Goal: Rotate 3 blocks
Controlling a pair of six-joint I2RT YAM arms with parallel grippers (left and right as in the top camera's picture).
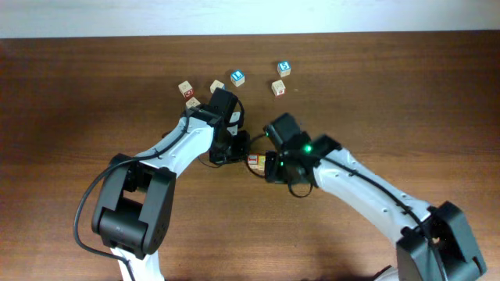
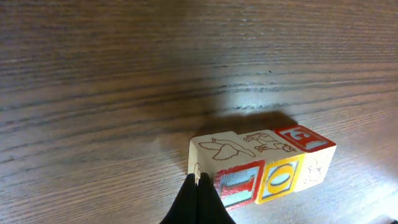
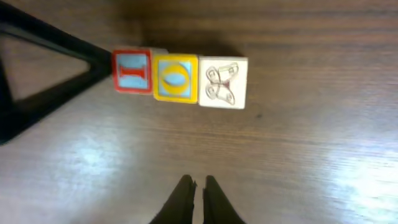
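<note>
Row of blocks (image 3: 175, 78) on wooden table (image 3: 311, 162)

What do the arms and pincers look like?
Left arm and right arm have white shells with black joints and bases. A black cable loops beside the left base. A green light glows on the right wrist. Left pincer and right pincer have slim black tapering fingers.

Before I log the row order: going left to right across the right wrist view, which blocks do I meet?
red-bordered I block → yellow-bordered O block → pale line-drawing block
</note>
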